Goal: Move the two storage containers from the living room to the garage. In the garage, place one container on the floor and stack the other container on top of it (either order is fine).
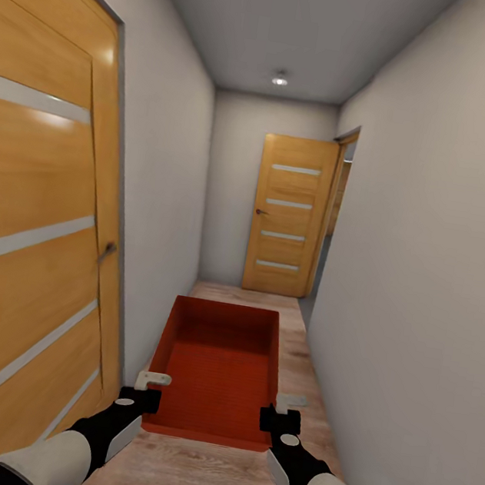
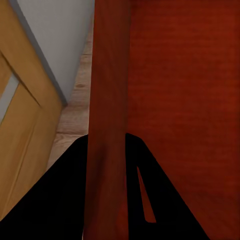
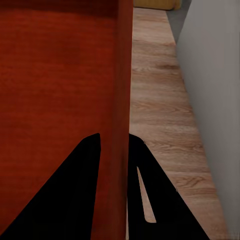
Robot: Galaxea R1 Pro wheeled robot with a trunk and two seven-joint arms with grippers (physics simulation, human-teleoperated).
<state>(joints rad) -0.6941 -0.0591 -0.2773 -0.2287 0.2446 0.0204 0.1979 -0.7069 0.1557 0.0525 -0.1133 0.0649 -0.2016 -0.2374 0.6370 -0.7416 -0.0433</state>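
Observation:
I carry one orange-red storage container (image 1: 216,367) in front of me, held level above the light wood planks of a narrow hallway. My left gripper (image 1: 143,397) is shut on its left wall (image 2: 107,120), one finger on each side. My right gripper (image 1: 282,419) is shut on its right wall (image 3: 122,115) in the same way. The bin is empty inside. The second container, the garage and its concrete floor are out of view.
White walls stand close on both sides. A wooden door (image 1: 33,242) with a handle (image 1: 107,251) lines the left wall right beside my left arm. Another wooden door (image 1: 289,214) stands at the hallway's far end, beside an opening (image 1: 334,225) on the right.

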